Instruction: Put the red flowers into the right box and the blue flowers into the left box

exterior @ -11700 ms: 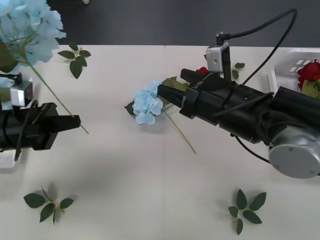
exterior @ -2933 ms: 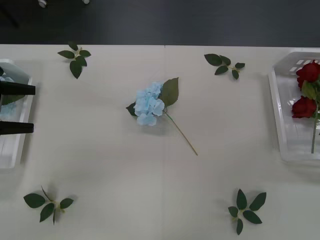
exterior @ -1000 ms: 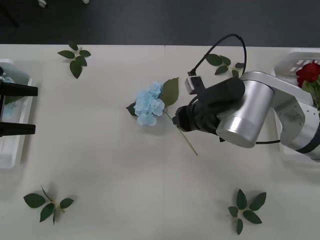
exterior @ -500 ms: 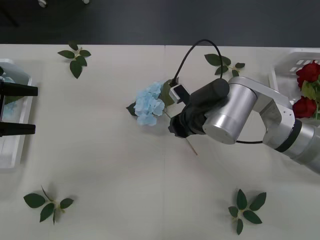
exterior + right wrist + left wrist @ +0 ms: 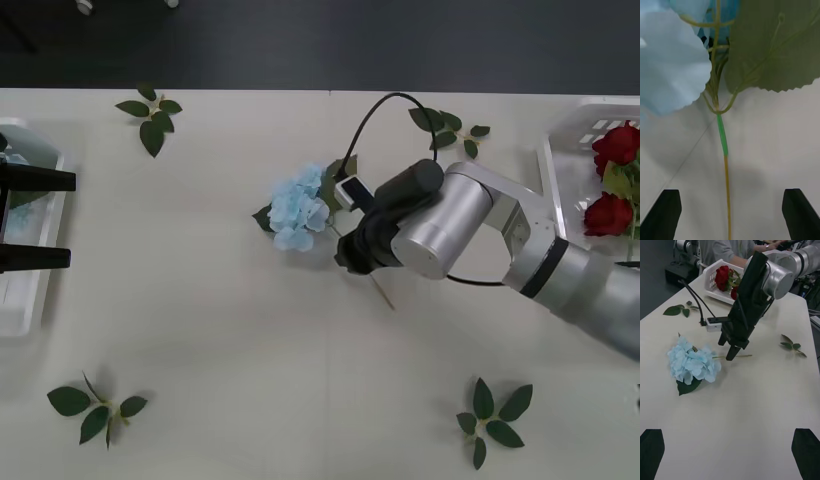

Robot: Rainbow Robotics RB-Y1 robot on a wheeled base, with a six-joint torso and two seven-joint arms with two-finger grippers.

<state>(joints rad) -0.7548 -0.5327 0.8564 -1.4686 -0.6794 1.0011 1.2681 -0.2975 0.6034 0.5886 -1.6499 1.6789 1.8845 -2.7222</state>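
One blue flower (image 5: 298, 208) lies mid-table, its thin stem (image 5: 378, 290) running toward the front right. My right gripper (image 5: 348, 262) hangs open just above that stem, right behind the bloom. In the right wrist view the stem (image 5: 727, 187) runs between the two black fingers (image 5: 666, 213), below the blue petals (image 5: 670, 75) and a big leaf (image 5: 771, 48). The left wrist view shows the same flower (image 5: 692, 363) with the right gripper (image 5: 727, 348) over its stem. Two red flowers (image 5: 612, 150) lie in the right box (image 5: 556, 190). My left gripper (image 5: 40, 218) is open over the left box (image 5: 30, 300).
Flowerless leaf sprigs lie at the back left (image 5: 150, 115), back right (image 5: 448, 128), front left (image 5: 95, 410) and front right (image 5: 495, 415). The table's far edge meets a dark floor. A person stands beyond the right box in the left wrist view.
My right arm came in from the right, swung left and settled over the blue flower's stem. The left gripper has opened and moved over the left box.
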